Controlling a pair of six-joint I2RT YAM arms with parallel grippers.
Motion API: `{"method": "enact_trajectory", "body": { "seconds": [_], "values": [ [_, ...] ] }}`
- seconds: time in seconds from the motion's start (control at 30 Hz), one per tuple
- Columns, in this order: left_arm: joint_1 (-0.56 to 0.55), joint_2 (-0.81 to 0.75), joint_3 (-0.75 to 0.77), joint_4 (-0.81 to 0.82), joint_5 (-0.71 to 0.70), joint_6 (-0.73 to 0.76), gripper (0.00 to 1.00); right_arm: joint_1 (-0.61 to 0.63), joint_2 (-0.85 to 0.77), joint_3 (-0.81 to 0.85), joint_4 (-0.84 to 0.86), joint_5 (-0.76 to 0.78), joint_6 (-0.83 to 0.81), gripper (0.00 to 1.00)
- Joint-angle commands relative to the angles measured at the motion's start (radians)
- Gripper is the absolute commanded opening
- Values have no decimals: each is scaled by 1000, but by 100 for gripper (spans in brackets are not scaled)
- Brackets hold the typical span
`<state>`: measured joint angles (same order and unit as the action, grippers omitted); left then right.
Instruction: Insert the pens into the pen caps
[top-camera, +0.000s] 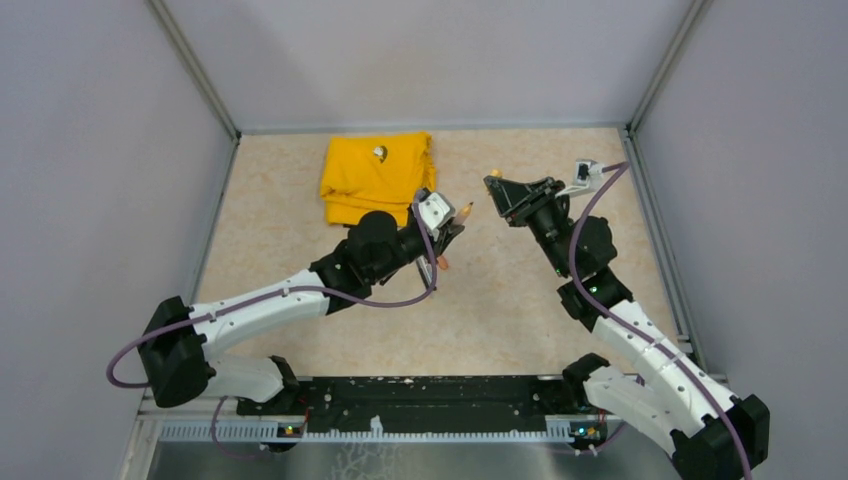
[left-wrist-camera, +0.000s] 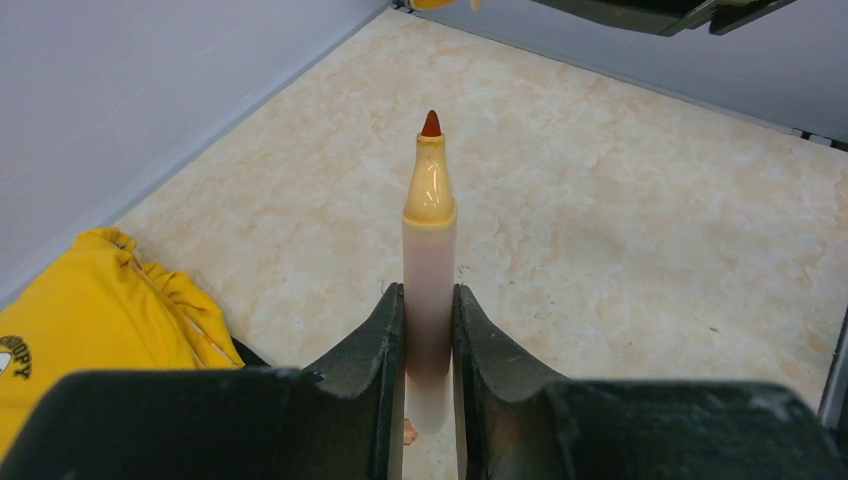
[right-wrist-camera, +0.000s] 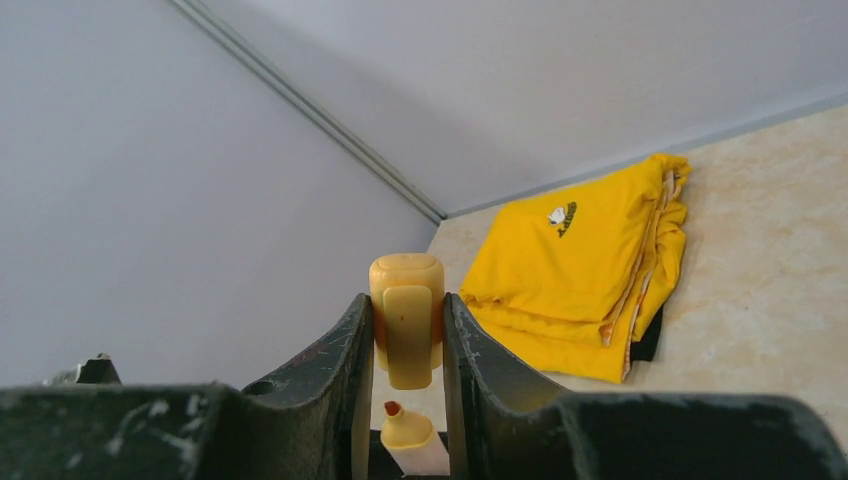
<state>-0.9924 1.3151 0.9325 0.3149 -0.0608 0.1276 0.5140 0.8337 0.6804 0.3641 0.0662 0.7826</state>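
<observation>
My left gripper is shut on an orange marker pen with a pale barrel. Its red-brown tip points up and to the right, toward the other arm. My right gripper is shut on a light orange pen cap, held above the table. In the right wrist view the pen's tip shows just below the cap, with a small gap between them. In the left wrist view the cap's edge peeks in at the top, well ahead of the tip. Other pens and the dark blue cap are out of view.
A folded yellow cloth lies at the back left of the beige table, close behind the left gripper. A small orange piece lies on the table under the left wrist. Grey walls close in the back and both sides.
</observation>
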Motion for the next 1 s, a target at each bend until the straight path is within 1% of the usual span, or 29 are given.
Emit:
{"method": "enact_trajectory", "body": {
  "seconds": [0.0,0.17,0.43,0.7,0.97],
  "values": [
    [-3,12,-5,40,-33,2,0,-3,2,1,80,-43,5,0],
    [-5,13,-4,37,-45,-2,0,-3,16,8,84,-63,-11,0],
    [-6,13,-4,35,-57,0,0,3,70,13,108,-139,-26,0],
    [-6,17,-3,33,-58,-1,0,36,89,26,118,-127,-59,0],
    [-6,18,5,29,-81,-27,0,79,96,23,102,-96,-129,0]
  ]
}}
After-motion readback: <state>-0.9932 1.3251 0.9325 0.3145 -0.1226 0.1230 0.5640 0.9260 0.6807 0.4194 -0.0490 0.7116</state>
